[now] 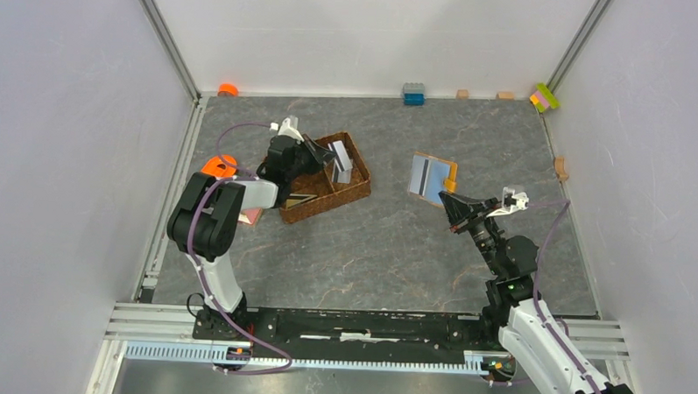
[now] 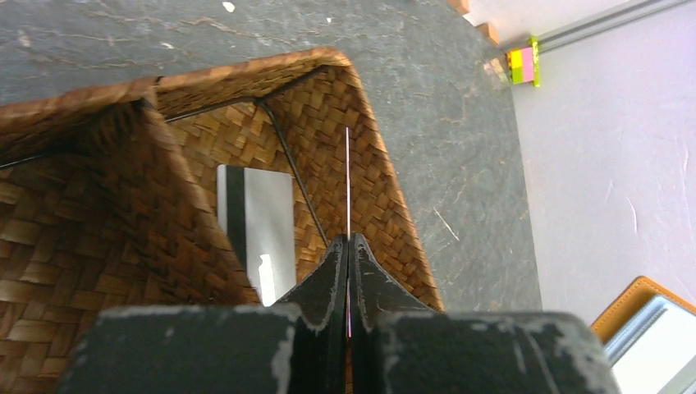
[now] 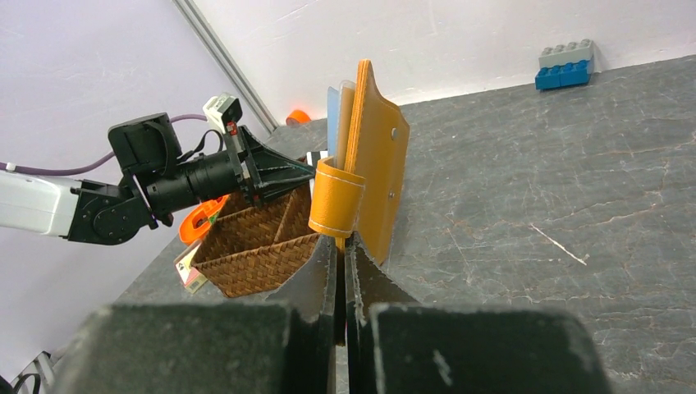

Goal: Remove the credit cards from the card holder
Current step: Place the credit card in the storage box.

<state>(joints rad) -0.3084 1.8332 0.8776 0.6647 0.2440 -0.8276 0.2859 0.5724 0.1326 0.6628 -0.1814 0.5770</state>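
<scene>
**Two arms, two tight pinches over the tabletop [image 1: 370, 250]**

The left fingers [image 2: 328, 279] are pressed together on a thin pale card [image 2: 347, 180]. Seen edge-on from the wrist, it pokes straight out past the tips above the end compartment of a brown woven tray [image 2: 369, 123]. A second card [image 2: 263, 222], grey-white with a dark stripe, lies in that same compartment. Across the tabletop, the right fingers [image 3: 316, 279] are closed just as firmly on the looped snap tab of the orange card holder [image 3: 377, 180]. The holder juts out beyond their tips, and from overhead its pale blue-grey lining faces up. It sits well apart from the tray, to the tray's right. An orange toy [image 1: 217, 166] rests by the left arm, and blue bricks [image 1: 413, 94] line the far wall.
</scene>
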